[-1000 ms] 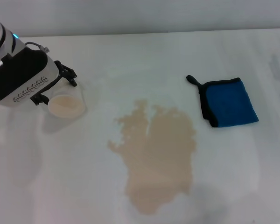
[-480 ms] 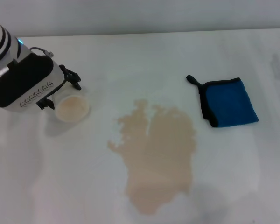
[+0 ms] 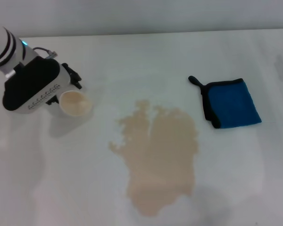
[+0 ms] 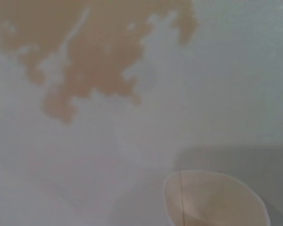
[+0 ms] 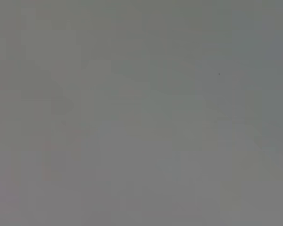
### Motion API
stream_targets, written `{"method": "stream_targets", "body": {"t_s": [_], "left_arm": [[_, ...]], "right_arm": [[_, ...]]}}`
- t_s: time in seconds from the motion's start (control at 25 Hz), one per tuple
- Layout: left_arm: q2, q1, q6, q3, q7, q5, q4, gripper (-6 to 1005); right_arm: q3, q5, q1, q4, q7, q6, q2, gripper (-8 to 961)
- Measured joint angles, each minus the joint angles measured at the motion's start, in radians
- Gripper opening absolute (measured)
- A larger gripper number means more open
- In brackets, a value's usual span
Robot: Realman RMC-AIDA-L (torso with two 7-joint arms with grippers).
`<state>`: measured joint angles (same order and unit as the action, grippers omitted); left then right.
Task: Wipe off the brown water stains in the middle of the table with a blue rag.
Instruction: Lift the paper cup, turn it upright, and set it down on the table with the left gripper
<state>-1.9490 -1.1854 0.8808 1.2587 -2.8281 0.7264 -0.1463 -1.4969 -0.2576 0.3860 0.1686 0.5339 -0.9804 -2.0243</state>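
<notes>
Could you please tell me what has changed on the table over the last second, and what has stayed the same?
The left gripper, closing on the paper cup, has nudged it a little toward the far edge of the table and toward the middle, with the cup's mouth tipped toward the camera throughout. The brown water stains and the blue rag have not moved, and the rag is untouched. The right arm is nowhere in the head view.
</notes>
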Motion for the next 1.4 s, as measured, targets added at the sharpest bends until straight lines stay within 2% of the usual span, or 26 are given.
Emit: {"method": "stream_targets", "body": {"t_s": [0.24, 0.48, 0.68, 0.8, 0.92, 1.08, 1.28, 1.4], "left_arm": [[-0.015, 0.028, -0.045, -0.039, 0.006, 0.134, -0.055, 642], [-0.035, 0.098, -0.114, -0.085, 0.071, 0.402, -0.179, 596], [-0.075, 0.189, -0.123, -0.181, 0.099, 0.618, -0.259, 559], [-0.109, 0.255, -0.116, -0.254, 0.096, 0.738, -0.272, 554], [-0.130, 0.318, -0.095, -0.284, 0.095, 0.865, -0.266, 557], [-0.138, 0.389, -0.022, -0.263, 0.092, 1.139, -0.204, 556], [-0.143, 0.430, 0.080, -0.192, 0.091, 1.436, -0.097, 556], [-0.145, 0.435, 0.116, -0.174, 0.091, 1.550, -0.036, 555]], "right_arm": [[0.000, 0.000, -0.002, 0.000, -0.002, -0.003, 0.004, 741], [0.000, 0.000, -0.002, 0.001, -0.003, -0.012, 0.009, 741], [0.002, 0.000, 0.004, 0.011, -0.028, -0.013, 0.012, 740], [0.021, 0.000, 0.011, 0.014, -0.049, -0.013, 0.013, 740], [0.036, 0.001, 0.022, 0.017, -0.065, -0.014, 0.014, 740], [0.039, 0.002, 0.030, 0.024, -0.075, -0.013, 0.020, 740], [0.039, 0.002, 0.037, 0.026, -0.079, -0.013, 0.026, 740], [0.040, 0.005, 0.038, 0.026, -0.080, -0.013, 0.029, 740]]}}
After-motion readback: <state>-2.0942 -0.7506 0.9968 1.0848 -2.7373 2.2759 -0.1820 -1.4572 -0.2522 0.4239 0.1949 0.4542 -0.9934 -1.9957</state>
